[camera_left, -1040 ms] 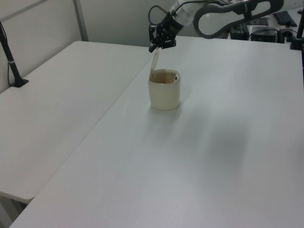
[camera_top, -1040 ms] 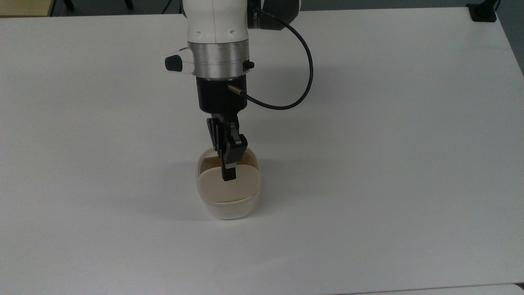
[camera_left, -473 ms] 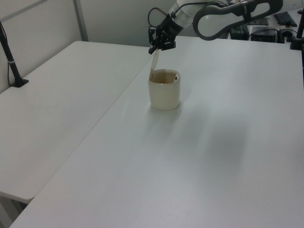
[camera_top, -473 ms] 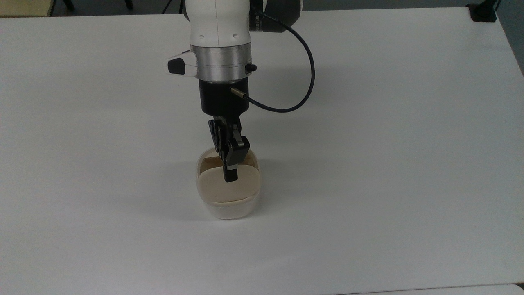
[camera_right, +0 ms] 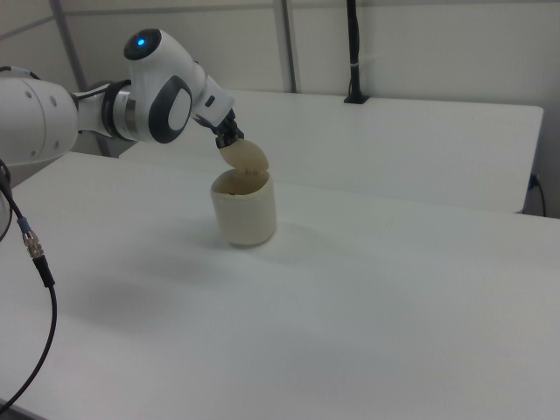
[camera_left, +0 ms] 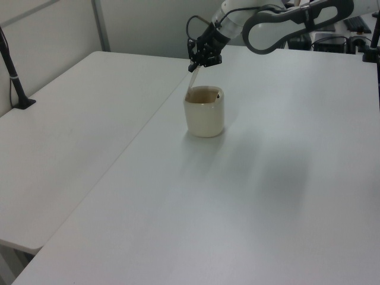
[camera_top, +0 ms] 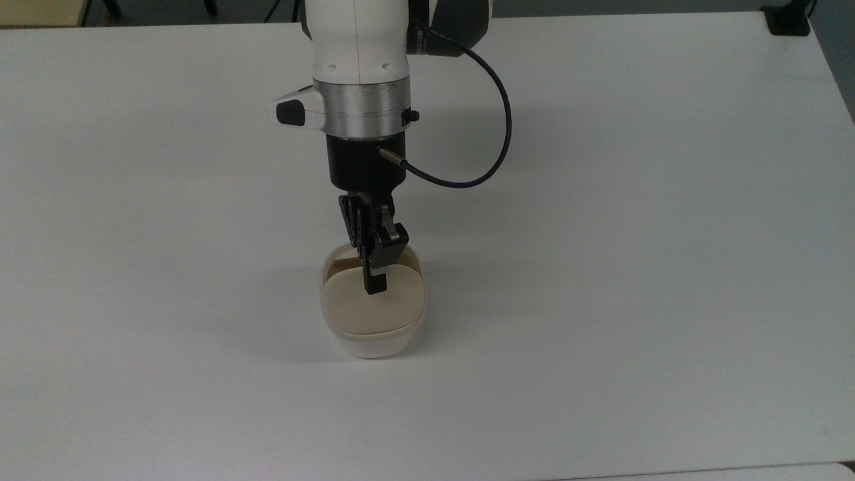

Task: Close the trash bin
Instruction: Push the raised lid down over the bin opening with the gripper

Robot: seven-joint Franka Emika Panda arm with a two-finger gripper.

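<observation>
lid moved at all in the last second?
Yes. In the top view the lid now reaches lower over the trash bin, narrowing the visible front wall.

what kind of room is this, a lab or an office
Most likely a robotics lab or test room: a robot arm works over bare white tables, black clamp-on poles stand at table edges, and plain partition walls surround them.

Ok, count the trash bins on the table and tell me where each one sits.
1. The trash bin stands near the table's middle, directly under the gripper, with its lid raised.
</observation>
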